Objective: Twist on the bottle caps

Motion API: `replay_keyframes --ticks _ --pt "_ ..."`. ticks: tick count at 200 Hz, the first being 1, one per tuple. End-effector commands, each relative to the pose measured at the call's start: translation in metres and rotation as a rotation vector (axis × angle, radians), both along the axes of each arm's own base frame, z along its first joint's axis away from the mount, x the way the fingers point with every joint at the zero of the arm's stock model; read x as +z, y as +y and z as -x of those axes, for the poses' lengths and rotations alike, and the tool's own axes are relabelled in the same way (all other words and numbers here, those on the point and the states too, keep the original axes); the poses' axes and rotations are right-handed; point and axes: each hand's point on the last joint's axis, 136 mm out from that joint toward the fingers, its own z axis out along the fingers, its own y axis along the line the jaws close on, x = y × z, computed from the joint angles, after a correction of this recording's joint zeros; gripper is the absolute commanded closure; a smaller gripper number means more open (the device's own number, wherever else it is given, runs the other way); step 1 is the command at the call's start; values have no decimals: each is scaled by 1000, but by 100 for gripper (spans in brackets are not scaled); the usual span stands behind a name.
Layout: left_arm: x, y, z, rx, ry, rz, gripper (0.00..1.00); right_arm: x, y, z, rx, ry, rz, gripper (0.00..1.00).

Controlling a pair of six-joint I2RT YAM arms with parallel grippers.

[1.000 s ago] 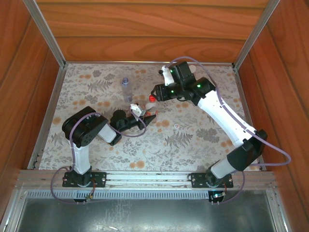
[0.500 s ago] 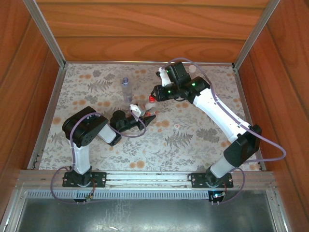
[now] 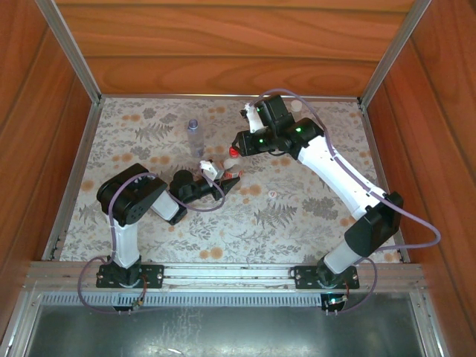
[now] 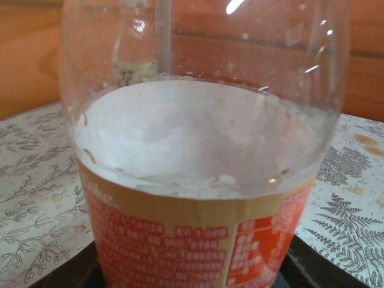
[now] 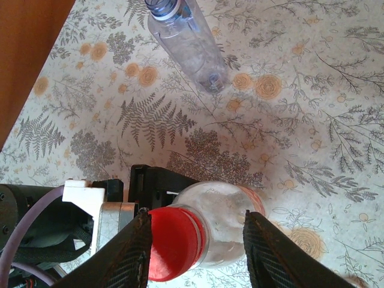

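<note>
Red-labelled bottle [image 4: 198,240] sat clamped in left gripper [image 3: 219,181]; right gripper [image 5: 198,219] straddled the red cap [image 5: 174,243] on its neck, jaws slack on one side; judged mid-tightening, next needing closure and twist.

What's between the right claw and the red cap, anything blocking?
Nothing visible. The red cap sits on the neck of the red-labelled bottle, between the open fingers of the right claw, with a gap on one side. The left claw grips that bottle lower down. The bluish bottle stands apart.
</note>
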Motion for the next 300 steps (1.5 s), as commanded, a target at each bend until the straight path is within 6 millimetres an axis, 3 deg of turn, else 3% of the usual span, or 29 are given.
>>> replay_keyframes --ticks 1,43,155,300 --pt "-49 7 9 -11 154 -95 48 13 0 2 11 -8 -36 55" --pt "-49 7 10 -13 153 -95 48 17 3 2 18 -12 -60 56" --pt "-50 9 6 -3 162 -90 48 6 3 9 39 34 -44 78" --pt "-50 8 2 2 175 -79 48 3 -1 21 54 69 -50 77"
